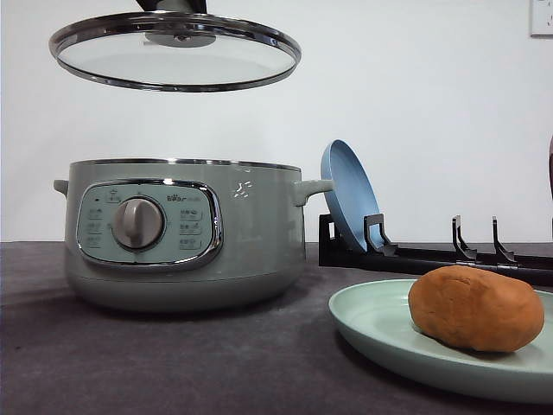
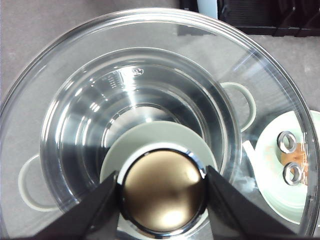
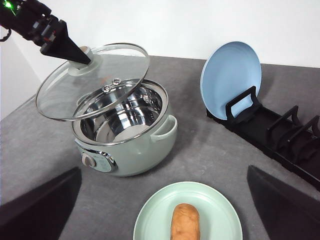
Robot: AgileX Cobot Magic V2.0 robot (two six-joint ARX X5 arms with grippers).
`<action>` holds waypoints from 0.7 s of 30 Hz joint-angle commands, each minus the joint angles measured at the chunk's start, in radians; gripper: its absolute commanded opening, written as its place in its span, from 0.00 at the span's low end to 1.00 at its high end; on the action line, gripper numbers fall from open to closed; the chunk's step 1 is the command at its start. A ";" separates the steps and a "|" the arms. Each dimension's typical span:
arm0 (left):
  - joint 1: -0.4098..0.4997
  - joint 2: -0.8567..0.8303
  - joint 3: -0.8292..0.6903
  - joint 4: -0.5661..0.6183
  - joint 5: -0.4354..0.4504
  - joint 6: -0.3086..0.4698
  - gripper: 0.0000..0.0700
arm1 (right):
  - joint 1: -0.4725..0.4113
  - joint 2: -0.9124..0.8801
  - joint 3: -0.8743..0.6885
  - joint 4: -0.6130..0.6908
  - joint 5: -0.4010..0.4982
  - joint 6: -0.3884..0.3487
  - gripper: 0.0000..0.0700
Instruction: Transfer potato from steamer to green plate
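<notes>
Your left gripper (image 2: pixel 161 192) clamps the lid (image 1: pixel 175 50) above the steamer (image 1: pixel 186 233); your right gripper (image 3: pixel 165 210), spread wide, hangs over the potato (image 1: pixel 475 308) on the green plate (image 1: pixel 371 324), the blue plate (image 1: pixel 348 194) racked behind.

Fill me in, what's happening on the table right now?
The left gripper holds the glass lid by its knob, up in the air above the open steamer, whose pot looks empty. The potato already lies on the green plate. The right gripper's fingers are spread wide above the plate, holding nothing.
</notes>
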 commanded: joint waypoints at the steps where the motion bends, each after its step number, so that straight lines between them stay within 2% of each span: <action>1: -0.005 0.009 0.031 0.018 -0.001 -0.005 0.00 | 0.006 0.007 0.016 0.009 0.003 0.018 0.99; 21: -0.005 0.178 0.030 0.001 -0.014 0.006 0.00 | 0.006 0.007 0.016 0.000 0.003 0.017 0.99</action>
